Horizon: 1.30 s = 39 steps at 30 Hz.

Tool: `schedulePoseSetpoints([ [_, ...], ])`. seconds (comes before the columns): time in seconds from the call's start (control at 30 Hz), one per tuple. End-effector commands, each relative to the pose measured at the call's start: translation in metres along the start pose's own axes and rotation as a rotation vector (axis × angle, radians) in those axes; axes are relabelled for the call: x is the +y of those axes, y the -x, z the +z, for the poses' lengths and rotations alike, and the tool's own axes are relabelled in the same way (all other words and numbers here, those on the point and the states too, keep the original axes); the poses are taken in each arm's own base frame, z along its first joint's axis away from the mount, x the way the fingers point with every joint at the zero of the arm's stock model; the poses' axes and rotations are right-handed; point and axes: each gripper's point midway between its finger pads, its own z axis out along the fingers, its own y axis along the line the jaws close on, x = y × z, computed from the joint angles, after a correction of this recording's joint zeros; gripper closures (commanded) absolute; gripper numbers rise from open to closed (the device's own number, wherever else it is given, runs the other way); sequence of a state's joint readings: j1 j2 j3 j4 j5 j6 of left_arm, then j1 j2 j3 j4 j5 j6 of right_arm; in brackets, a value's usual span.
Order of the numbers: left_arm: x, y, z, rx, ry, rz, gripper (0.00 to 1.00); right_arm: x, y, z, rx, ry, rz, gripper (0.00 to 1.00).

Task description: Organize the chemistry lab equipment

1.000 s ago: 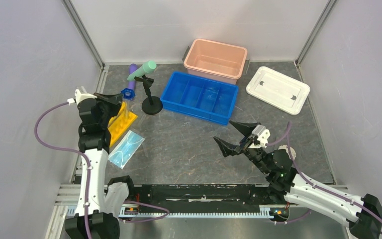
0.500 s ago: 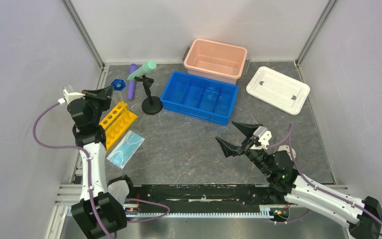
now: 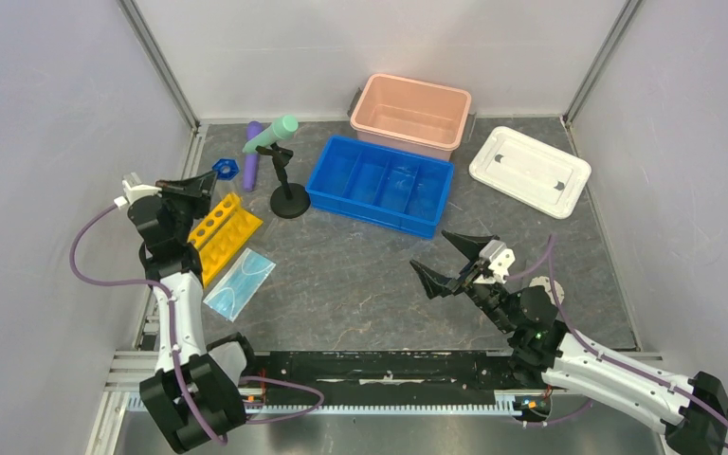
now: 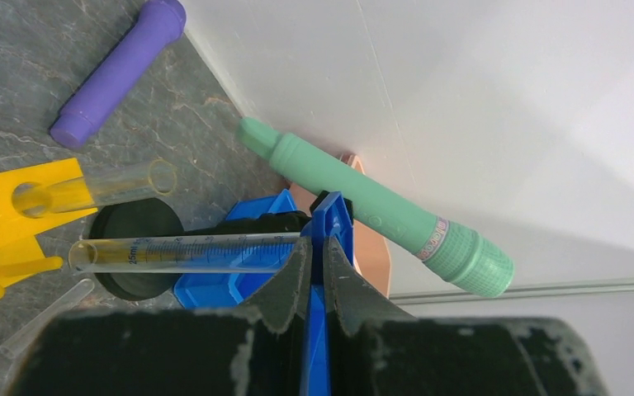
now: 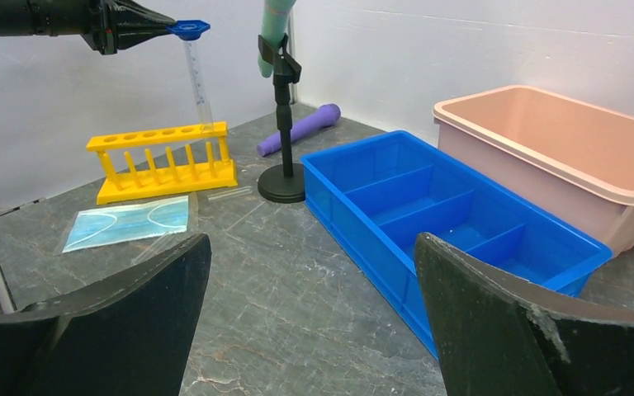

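My left gripper [image 3: 207,180] is shut on the blue hexagonal foot [image 4: 328,223] of a clear graduated cylinder [image 4: 182,253]. In the right wrist view the cylinder [image 5: 200,87] hangs foot-up, its open end down at the far end of the yellow holed rack [image 5: 161,161]. Another clear tube [image 4: 124,183] sits in the rack [image 3: 223,227]. The black clamp stand [image 3: 289,199] grips the mint-green tube [image 3: 270,135]. Behind it lies the purple tube [image 3: 251,156]. The light-blue mask [image 3: 240,284] lies near the rack. My right gripper [image 3: 428,250] is open and empty over bare table.
The blue divided tray [image 3: 379,185] stands mid-table, with the pink bin [image 3: 409,114] behind it and the white lid [image 3: 529,171] at the back right. A thin clear rod [image 5: 231,194] lies between rack and stand. The left wall is close to my left arm.
My left gripper has swung left and back from over the rack, carrying the cylinder by its blue foot. The right arm has barely moved.
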<state>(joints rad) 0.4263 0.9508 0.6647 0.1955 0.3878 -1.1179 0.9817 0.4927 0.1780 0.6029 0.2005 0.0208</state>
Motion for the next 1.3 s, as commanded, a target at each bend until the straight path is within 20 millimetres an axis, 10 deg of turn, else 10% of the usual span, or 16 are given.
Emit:
schedulePoseSetpoints([
  [0.0, -0.001, 0.005, 0.001, 0.000, -0.046, -0.047, 0.98, -0.003, 0.008, 0.001, -0.022, -0.016, -0.006, 0.01],
  [1.27, 0.072, -0.011, 0.013, 0.025, 0.091, -0.063, 0.82, -0.007, 0.008, 0.003, -0.011, -0.036, -0.023, 0.01],
])
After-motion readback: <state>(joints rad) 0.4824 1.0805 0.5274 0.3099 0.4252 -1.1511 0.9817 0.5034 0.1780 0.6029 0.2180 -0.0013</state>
